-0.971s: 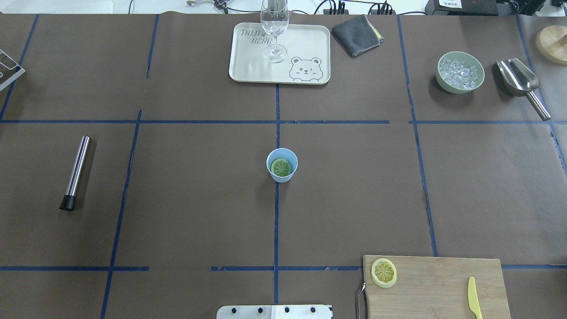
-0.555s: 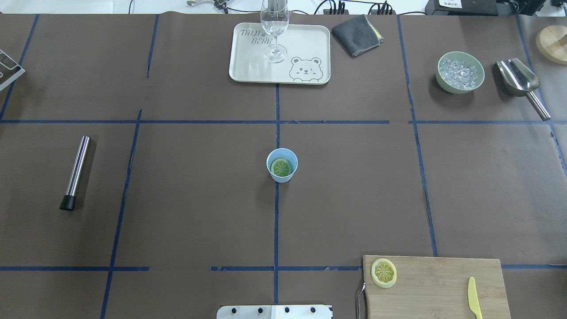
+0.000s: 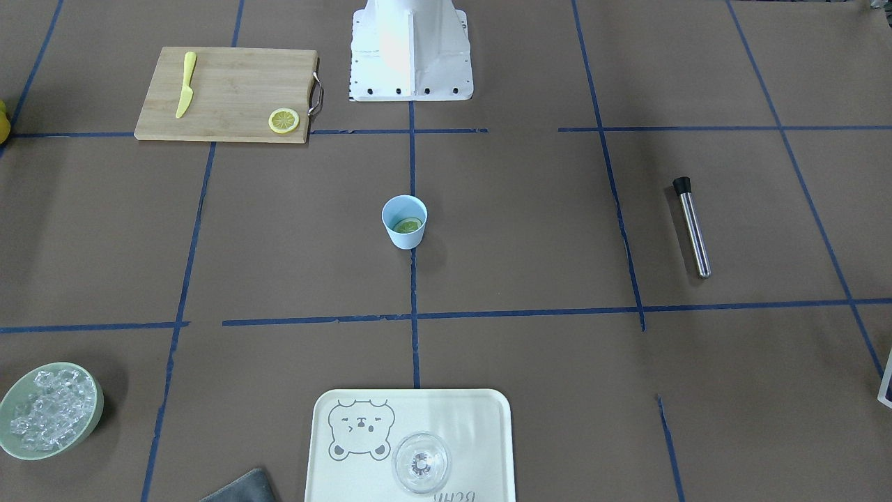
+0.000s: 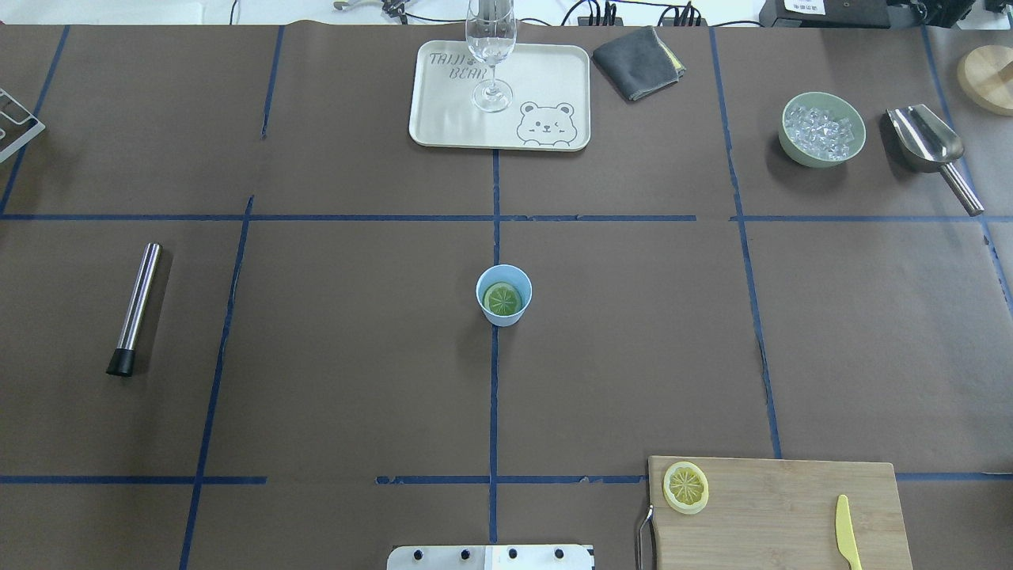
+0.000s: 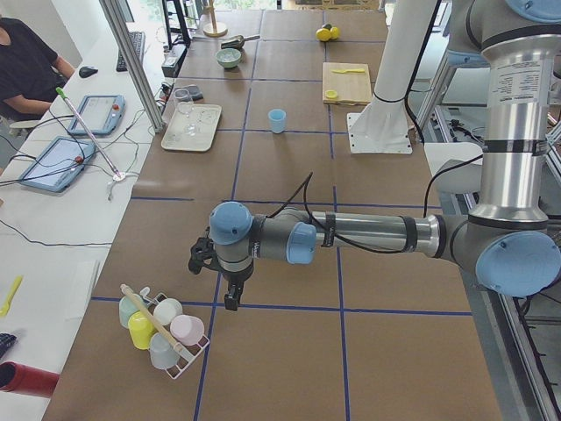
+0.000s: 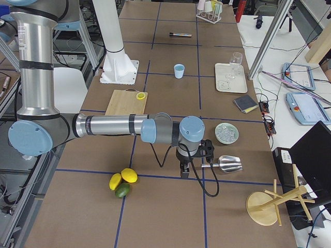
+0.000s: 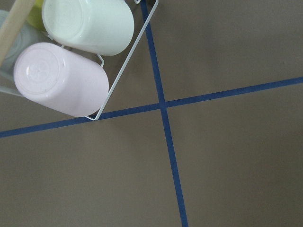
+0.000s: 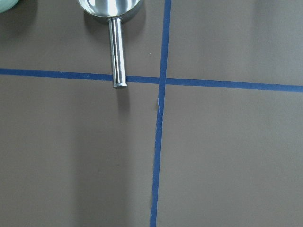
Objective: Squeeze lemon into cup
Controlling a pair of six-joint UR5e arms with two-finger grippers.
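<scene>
The light-blue cup point(image 4: 505, 318) stands upright at the table's centre, also in the front-facing view point(image 3: 404, 238). One lime slice point(image 4: 503, 298) lies flat inside it. A lemon slice point(image 4: 685, 487) lies on the bamboo cutting board point(image 4: 783, 514). My left gripper point(image 5: 228, 298) hangs over the table's far left end, next to a cup rack point(image 5: 162, 329). My right gripper point(image 6: 184, 173) hangs over the far right end by the scoop point(image 6: 227, 164). Both are far from the cup and show only in side views; I cannot tell whether they are open or shut.
A tray point(image 4: 443, 119) with a clear glass point(image 4: 491, 47) is at the back. A grey cloth point(image 4: 638, 62), the ice bowl point(image 4: 821, 129), a steel muddler point(image 4: 136, 307) and a yellow knife point(image 4: 847, 532) are around. Whole citrus point(image 6: 122, 182) lies by the right arm.
</scene>
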